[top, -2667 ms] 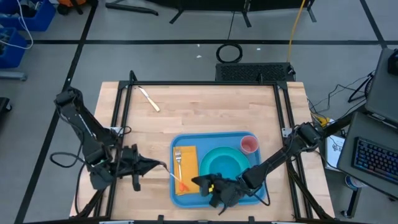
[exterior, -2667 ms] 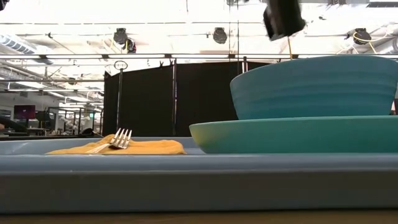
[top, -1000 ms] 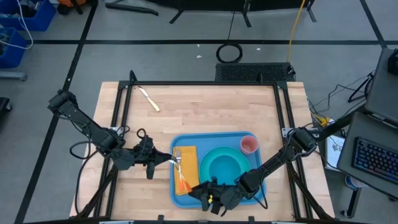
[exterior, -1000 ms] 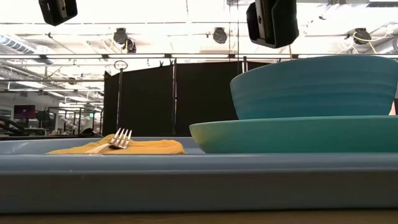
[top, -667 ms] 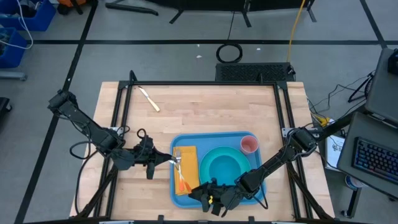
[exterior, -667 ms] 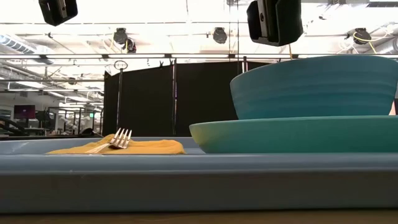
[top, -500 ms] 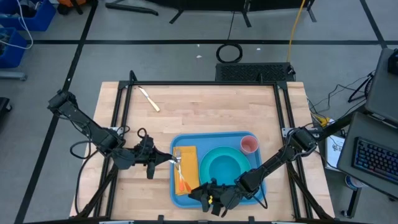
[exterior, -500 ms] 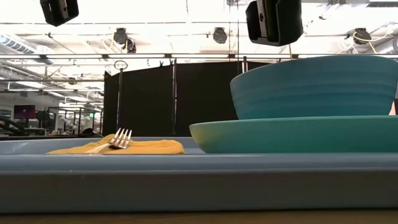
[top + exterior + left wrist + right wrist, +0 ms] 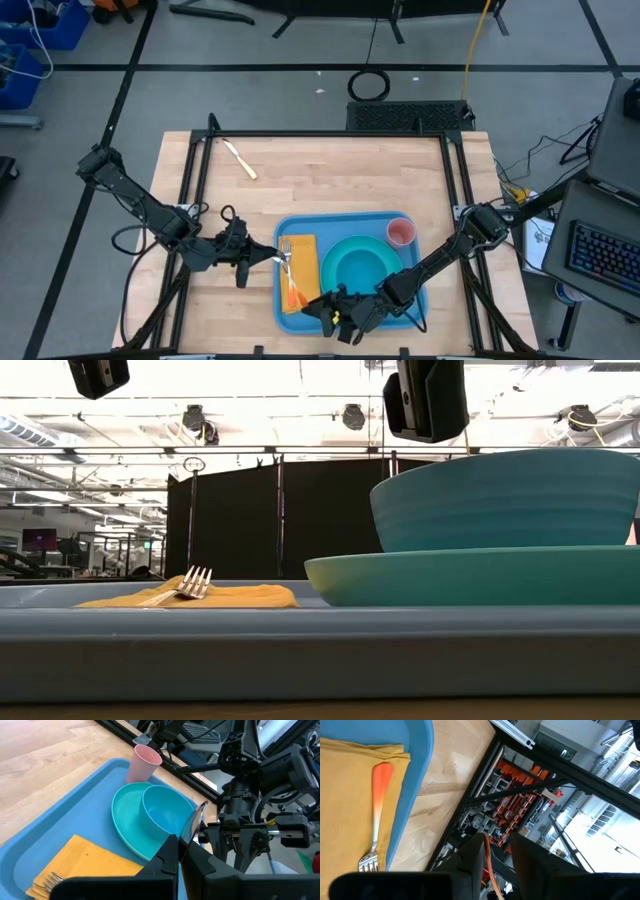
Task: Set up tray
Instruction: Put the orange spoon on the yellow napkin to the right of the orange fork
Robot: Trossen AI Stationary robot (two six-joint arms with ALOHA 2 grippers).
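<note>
Two claws: left claw (image 9: 268,259) stays closed on spoon (image 9: 192,822); right claw (image 9: 318,309) narrowing, partly open.

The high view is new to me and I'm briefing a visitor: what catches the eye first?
The blue tray near the table's front edge, holding a teal plate with a bowl, a pink cup at its far right corner and a yellow napkin with a fork. Both grippers flank the napkin: left gripper, right gripper.

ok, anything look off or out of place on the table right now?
One item: a knife lies alone on the bare wood at the far left of the table, well away from the tray. On the tray, fork, napkin, plate, bowl and pink cup look tidy; nothing spilled.
</note>
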